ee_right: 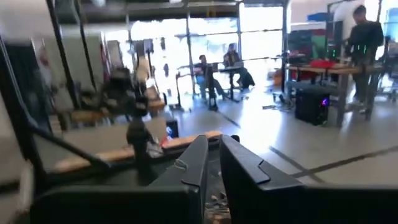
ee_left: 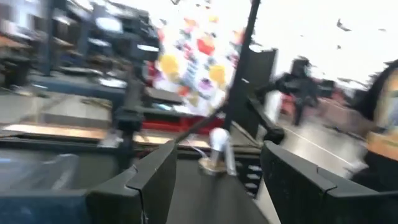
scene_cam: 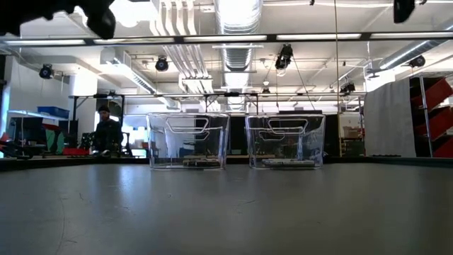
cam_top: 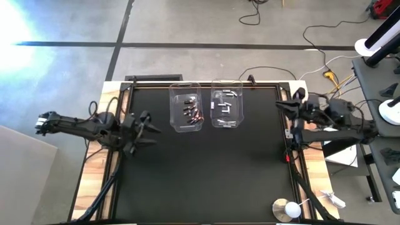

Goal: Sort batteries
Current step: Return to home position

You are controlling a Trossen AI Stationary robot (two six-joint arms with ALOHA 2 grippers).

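across its middle and near side, the black bench [cam_top: 206, 175] gives open room between both arms. left claw [cam_top: 149, 129] hangs spread over the left edge; right claw [cam_top: 282, 106], pressed almost together in its wrist view, hangs at the right edge. at the far edge stand the left tub [cam_top: 175, 94] with dark batteries [cam_top: 192, 112] and the right tub [cam_top: 226, 82] with white batteries [cam_top: 226, 106]. the low and right wrist views show people beyond.

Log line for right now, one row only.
left hand: open, black mat left edge | right hand: shut, mat right edge | small dark cylindrical batteries: left clear plastic tub | small white cylindrical batteries: right clear plastic tub
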